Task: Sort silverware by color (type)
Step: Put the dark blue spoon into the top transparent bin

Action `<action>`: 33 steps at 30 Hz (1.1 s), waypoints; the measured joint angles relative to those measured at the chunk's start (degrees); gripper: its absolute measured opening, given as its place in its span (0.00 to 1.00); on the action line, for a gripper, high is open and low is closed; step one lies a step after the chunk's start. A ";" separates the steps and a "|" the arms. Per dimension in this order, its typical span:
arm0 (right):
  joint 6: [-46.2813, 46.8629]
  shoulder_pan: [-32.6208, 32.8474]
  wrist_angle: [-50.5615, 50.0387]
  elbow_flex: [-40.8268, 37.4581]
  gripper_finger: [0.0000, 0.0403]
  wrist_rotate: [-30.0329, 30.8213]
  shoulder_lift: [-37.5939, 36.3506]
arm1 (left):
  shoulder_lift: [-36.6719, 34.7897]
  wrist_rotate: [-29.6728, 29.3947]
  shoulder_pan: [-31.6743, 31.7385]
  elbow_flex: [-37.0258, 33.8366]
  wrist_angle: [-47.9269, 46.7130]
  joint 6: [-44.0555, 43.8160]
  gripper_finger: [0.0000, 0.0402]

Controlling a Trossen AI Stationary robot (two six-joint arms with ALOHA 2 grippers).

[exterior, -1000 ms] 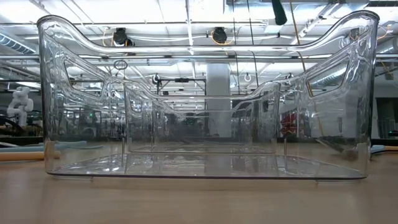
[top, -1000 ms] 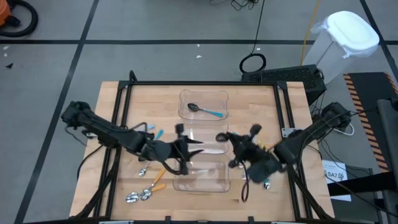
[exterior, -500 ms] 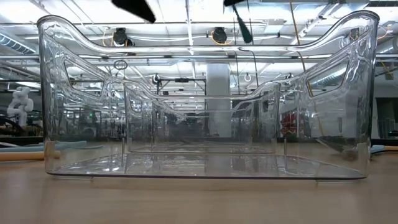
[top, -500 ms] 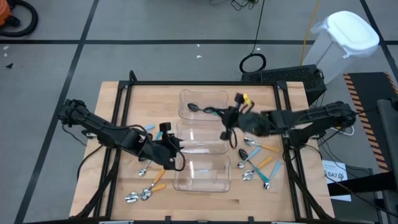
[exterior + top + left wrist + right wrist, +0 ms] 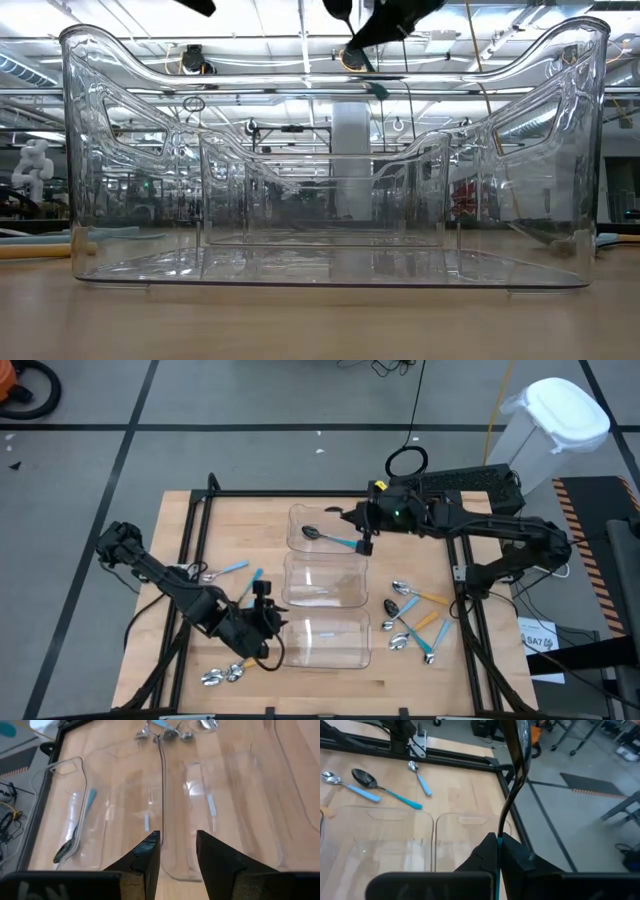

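My right gripper (image 5: 358, 520) is shut on a dark-bowled spoon (image 5: 514, 765) with a blue handle, above the right end of the far clear bin (image 5: 298, 515). In that bin lies another dark-bowled, blue-handled spoon (image 5: 330, 539). My left gripper (image 5: 264, 614) is open and empty just left of the near bin (image 5: 325, 660); its fingers (image 5: 150, 852) point across the bins. Loose spoons lie on the table right of the bins (image 5: 412, 618), at the near left (image 5: 226, 673) and at the left (image 5: 232, 568). My right gripper pinches the spoon's blue handle (image 5: 498, 839) between its two fingers. The fingers come from the table's right and lie along the spoon. Its dark bowl (image 5: 517, 737) sticks out beyond the fingertips. The spoon is lifted clear, above the far bin.
Three clear bins stand in a row down the table's middle; the middle bin (image 5: 324, 582) holds nothing I can see. A black frame (image 5: 320, 494) runs along the table's edges. A white lidded bin (image 5: 560, 420) stands on the floor beyond the far right corner.
My right gripper has gone from beside the spoons on the table's right toward the far edge, carrying the spoon to above the far bin. My left gripper has drawn back from over the bins toward the table's near left.
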 joint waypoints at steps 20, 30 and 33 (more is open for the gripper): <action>-1.35 -11.74 2.43 -0.02 0.01 -10.82 12.09 | 0.11 -1.63 1.33 -0.04 -0.32 2.10 0.32; -1.65 -12.71 2.60 -0.02 0.01 -13.59 18.07 | 0.11 -1.63 1.33 -0.04 0.01 4.36 0.32; -1.72 -12.82 2.11 -0.02 0.01 -13.59 19.79 | 0.11 -1.61 1.38 -0.04 0.01 4.54 0.32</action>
